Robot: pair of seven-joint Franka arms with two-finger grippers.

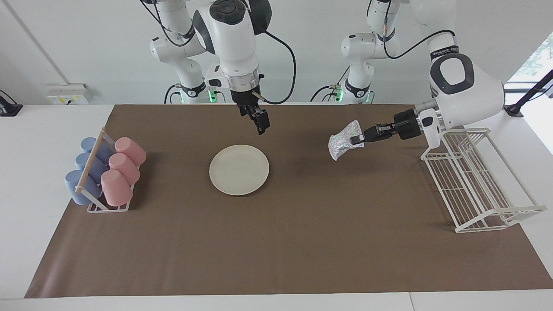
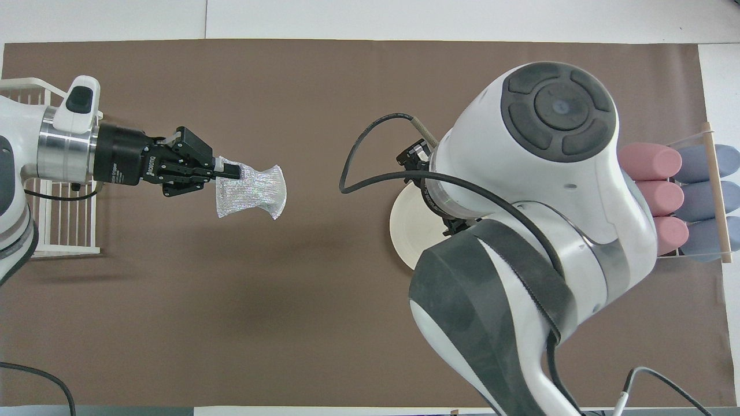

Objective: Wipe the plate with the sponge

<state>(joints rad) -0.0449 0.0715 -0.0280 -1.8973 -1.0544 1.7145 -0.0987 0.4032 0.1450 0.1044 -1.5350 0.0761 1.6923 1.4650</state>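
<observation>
The cream-white plate [image 1: 239,169] lies flat on the brown mat, toward the right arm's end of the table. In the overhead view only an edge of the plate [image 2: 404,228] shows past the right arm. The silvery mesh sponge [image 1: 343,145] hangs in the air over the mat between the wire rack and the plate. My left gripper [image 1: 357,139] is shut on one edge of it and points at a downward slant toward the plate. From overhead, the sponge [image 2: 251,190] fans out past the left gripper [image 2: 229,171]. My right gripper [image 1: 260,123] waits open and holds nothing, over the mat by the plate's robot-side rim.
A white wire rack [image 1: 471,181] stands at the left arm's end of the mat. A holder with pink and blue cups [image 1: 106,172] lying on their sides stands at the right arm's end. The right arm's bulk [image 2: 537,231] covers much of the overhead view.
</observation>
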